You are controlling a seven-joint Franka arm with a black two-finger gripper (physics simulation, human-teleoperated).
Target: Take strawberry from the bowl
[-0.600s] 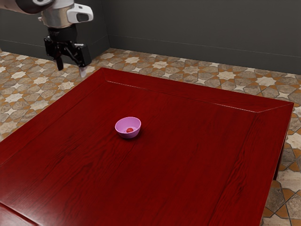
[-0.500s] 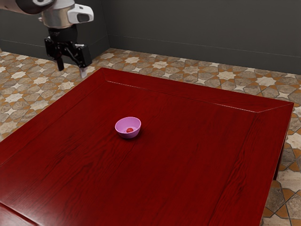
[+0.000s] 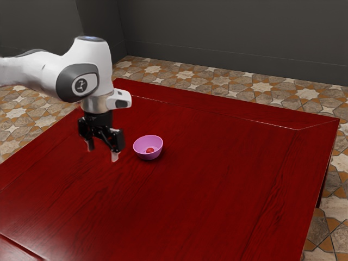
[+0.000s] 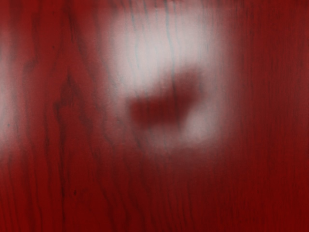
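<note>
With wide-open, empty pincer [image 3: 103, 152], reach into bowl [image 3: 147, 157] near it and pinch strawberry [image 3: 150, 150] lightly across its middle: probably light, soft, easily bruised.

hand [image 3: 103, 153] lower and nearer the bowl [image 3: 141, 154], now over the table [image 3: 217, 185], more arm [image 3: 93, 56] showing

Plain room of unclear kind, grey walls [image 3: 228, 38], patterned tile floor [image 3: 27, 111], glossy red wooden table [image 3: 206, 190]
</note>
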